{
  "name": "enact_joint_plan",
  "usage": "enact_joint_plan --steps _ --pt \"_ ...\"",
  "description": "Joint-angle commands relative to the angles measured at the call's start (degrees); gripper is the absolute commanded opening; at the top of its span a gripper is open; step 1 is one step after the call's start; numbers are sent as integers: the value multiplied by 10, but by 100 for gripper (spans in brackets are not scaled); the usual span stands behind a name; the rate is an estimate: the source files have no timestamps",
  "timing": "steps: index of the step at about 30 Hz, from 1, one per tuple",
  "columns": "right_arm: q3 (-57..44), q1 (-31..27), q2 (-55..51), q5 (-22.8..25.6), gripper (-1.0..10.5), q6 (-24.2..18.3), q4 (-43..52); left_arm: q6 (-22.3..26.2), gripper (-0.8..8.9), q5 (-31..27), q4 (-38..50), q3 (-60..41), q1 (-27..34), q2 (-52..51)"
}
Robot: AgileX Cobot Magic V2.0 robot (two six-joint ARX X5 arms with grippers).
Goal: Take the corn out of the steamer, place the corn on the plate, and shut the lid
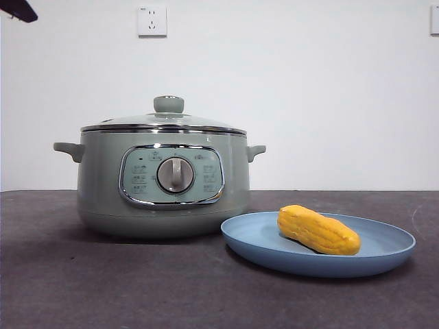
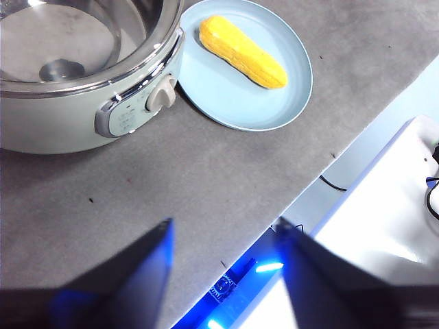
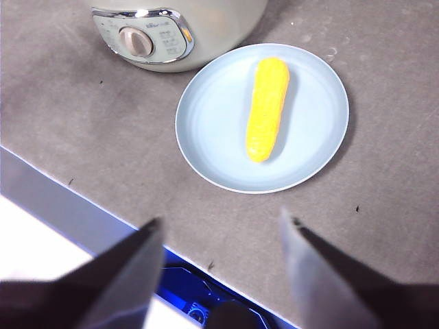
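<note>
The yellow corn (image 1: 318,229) lies on the light-blue plate (image 1: 260,243), right of the sage-green steamer (image 1: 164,181). The glass lid (image 1: 168,118) with its green knob sits shut on the steamer. From the left wrist view, the corn (image 2: 241,51), plate (image 2: 226,103) and steamer (image 2: 82,103) lie far ahead of my left gripper (image 2: 223,236), which is open and holds nothing, over the table's front edge. My right gripper (image 3: 223,223) is open too, hanging near the front edge short of the plate (image 3: 212,130) and corn (image 3: 267,107). A black tip of one arm (image 1: 19,9) shows at the top left corner.
The table (image 1: 103,281) is dark grey. Its front edge (image 3: 82,205) runs just under both grippers. A white wall with a socket (image 1: 151,20) stands behind the steamer. White equipment and a cable (image 2: 411,199) sit beyond the table's edge.
</note>
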Motion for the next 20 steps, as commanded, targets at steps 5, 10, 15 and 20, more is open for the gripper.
enact_joint_plan --steps 5,10,15,20 --pt "-3 1 -1 0 1 -3 1 8 -5 1 0 0 -2 0" --pt "-3 1 -1 2 1 -3 1 9 -4 -1 1 0 -2 0" --pt "-3 1 -1 3 1 -2 1 9 -4 -1 1 0 -2 0" --pt "-3 1 -1 3 1 -2 1 9 -4 -1 1 0 -2 0"
